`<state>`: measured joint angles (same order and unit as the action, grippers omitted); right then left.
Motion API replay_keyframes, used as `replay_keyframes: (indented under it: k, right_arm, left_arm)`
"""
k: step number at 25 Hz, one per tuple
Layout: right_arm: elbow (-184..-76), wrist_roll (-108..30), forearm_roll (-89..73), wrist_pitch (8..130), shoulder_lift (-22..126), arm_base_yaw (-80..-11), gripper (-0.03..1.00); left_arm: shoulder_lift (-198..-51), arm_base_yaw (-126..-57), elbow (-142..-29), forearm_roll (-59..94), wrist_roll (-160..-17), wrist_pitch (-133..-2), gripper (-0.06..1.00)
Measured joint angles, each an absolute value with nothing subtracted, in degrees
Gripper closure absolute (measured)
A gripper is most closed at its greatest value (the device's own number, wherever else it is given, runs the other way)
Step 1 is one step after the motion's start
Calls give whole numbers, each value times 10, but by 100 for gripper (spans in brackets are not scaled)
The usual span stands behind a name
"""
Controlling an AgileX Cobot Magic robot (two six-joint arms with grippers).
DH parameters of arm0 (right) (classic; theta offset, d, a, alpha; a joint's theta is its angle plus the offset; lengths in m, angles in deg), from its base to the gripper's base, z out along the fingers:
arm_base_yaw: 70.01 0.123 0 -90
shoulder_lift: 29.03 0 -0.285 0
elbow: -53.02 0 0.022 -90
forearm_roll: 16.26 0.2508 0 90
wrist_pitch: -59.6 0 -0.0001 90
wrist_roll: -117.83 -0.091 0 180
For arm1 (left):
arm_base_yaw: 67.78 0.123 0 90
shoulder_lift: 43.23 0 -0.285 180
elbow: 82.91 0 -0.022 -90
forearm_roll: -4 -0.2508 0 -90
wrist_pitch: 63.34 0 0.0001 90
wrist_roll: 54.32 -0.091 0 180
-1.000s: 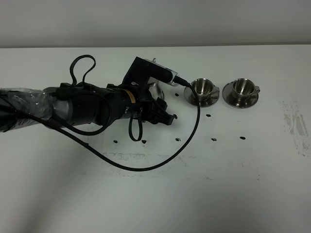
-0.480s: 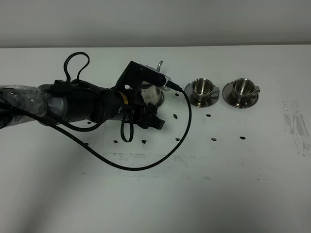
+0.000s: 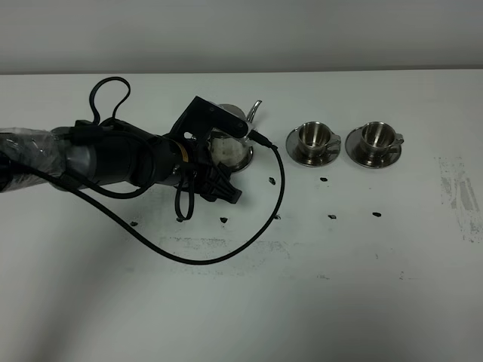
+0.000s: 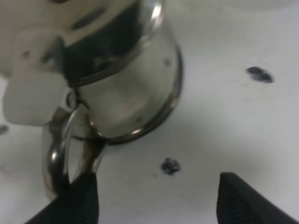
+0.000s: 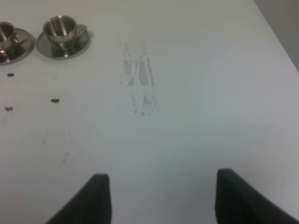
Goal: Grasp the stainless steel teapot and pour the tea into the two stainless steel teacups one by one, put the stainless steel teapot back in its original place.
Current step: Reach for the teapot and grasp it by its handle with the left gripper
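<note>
The stainless steel teapot (image 3: 235,148) stands upright left of the cups, half hidden behind my left wrist, its spout (image 3: 255,110) pointing right. In the left wrist view its body (image 4: 126,88) fills the upper left, with a shiny rim (image 4: 174,84) around the base that seems to be its round dish. My left gripper (image 4: 159,200) is open; one finger (image 4: 81,198) sits beside the loop handle (image 4: 58,156). Both stainless steel teacups (image 3: 313,138) (image 3: 375,137) stand on saucers. No tea shows. My right gripper (image 5: 161,200) hangs open over bare table.
A black cable (image 3: 226,253) loops from the left wrist across the table in front of the teapot. Small dark marks (image 3: 332,216) dot the white table (image 3: 339,302). A scuffed grey patch (image 5: 140,84) lies right of the cups.
My left arm has drawn back to the left, its fingers staying just as wide. The teapot moved too, and more of its spout and body shows.
</note>
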<state>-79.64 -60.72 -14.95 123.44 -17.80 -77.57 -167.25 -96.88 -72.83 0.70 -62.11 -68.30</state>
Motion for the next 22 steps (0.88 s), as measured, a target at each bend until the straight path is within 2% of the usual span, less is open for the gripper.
replay_keyframes:
  k: [5,12,16,22]
  right_arm:
    - [-796,-607,-149,1234,-178,-776,48]
    - [-796,-607,-149,1234,-178,-776,48]
    - [-796,-607,-149,1234,-178,-776,48]
    - [-796,-607,-149,1234,-178,-776,48]
  left_arm:
    - [-1660,-965,-728,-6,-629,-723,42]
    - [-1555,-969,-740,-13,-651,-919,42]
    - [-1539,-969,-815,-30,-672,-1055,42]
    - [-1584,-957,-947,-44,-732,-1138,42]
